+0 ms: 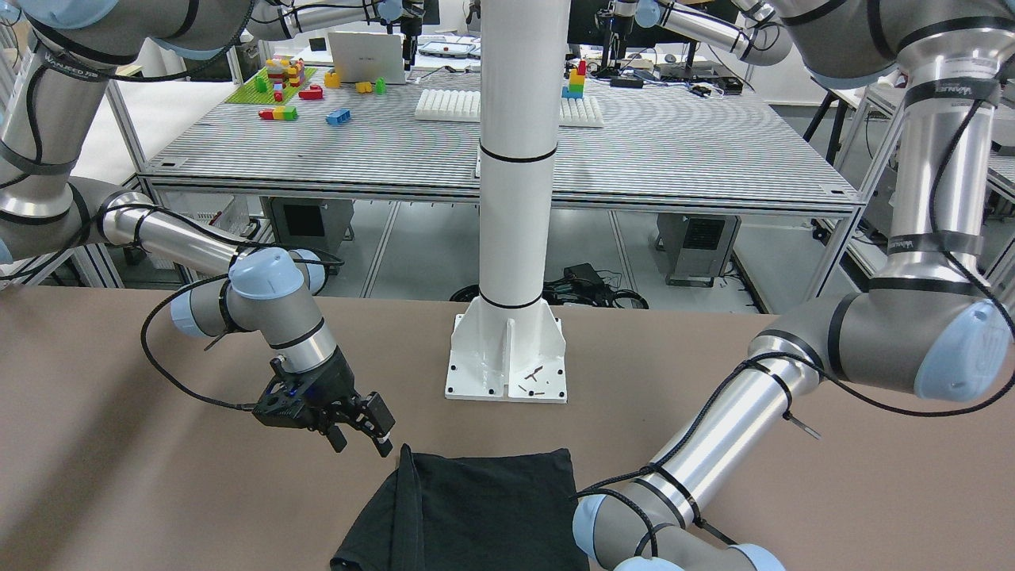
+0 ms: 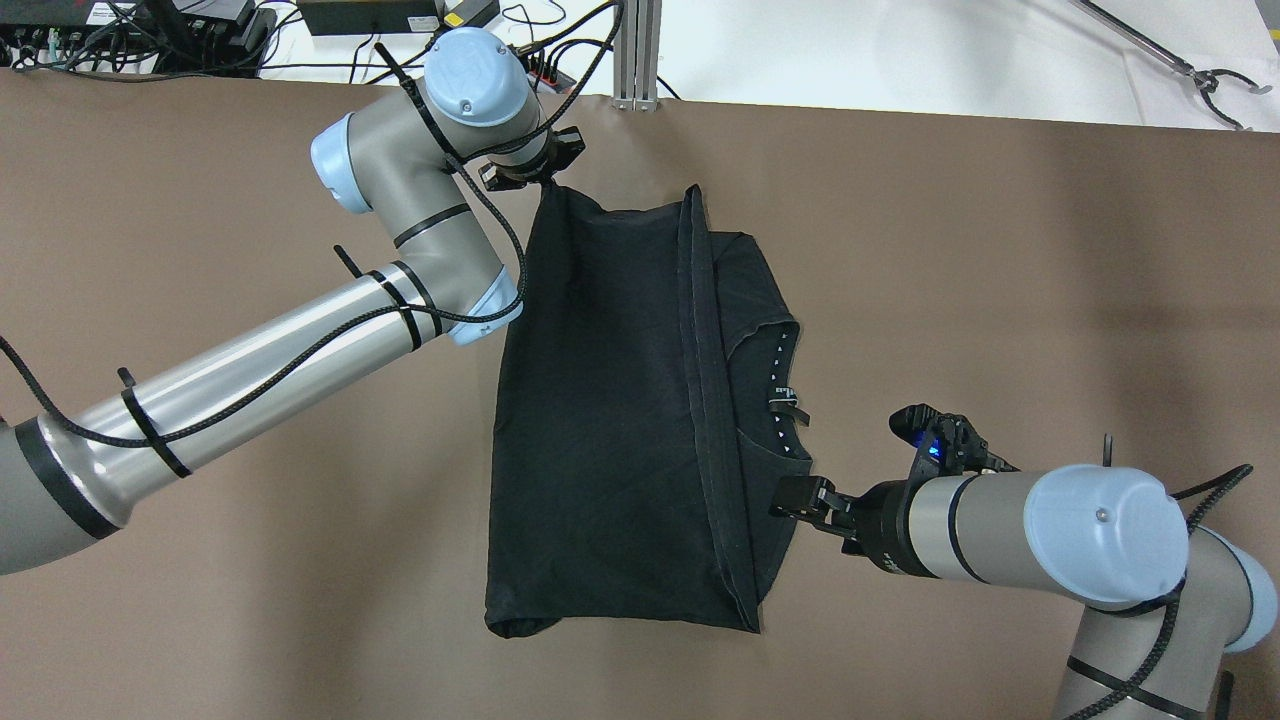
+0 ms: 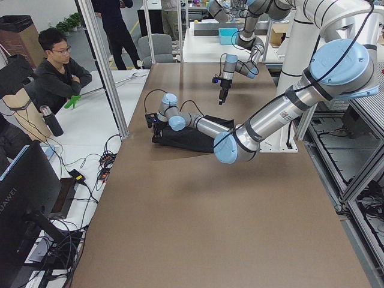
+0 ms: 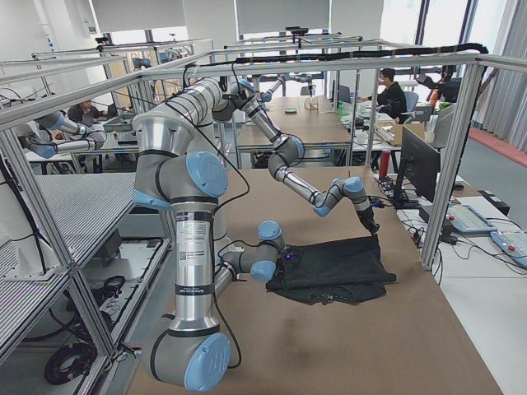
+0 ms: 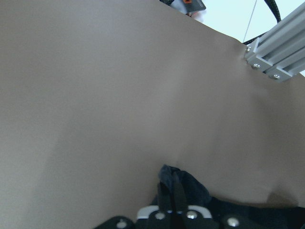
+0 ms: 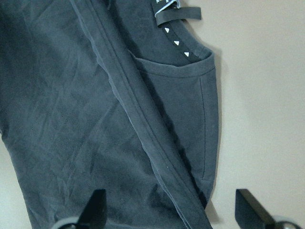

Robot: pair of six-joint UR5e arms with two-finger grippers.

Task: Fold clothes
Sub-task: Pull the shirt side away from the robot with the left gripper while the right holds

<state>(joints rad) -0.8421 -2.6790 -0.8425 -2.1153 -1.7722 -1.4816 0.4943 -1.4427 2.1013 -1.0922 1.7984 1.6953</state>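
One garment [image 2: 600,400] corner nipped (by left pincer [image 2: 543,178])

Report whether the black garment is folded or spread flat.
Partly folded. The black garment has its hemmed edge doubled over the body beside the collar; the left end effector pinches one corner.

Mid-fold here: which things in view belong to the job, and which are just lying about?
Job: black garment, its far corner pinched by the left gripper; right gripper, open near its collar side.
Lying about: white pillar; toy bricks on the back table; cables on the floor.
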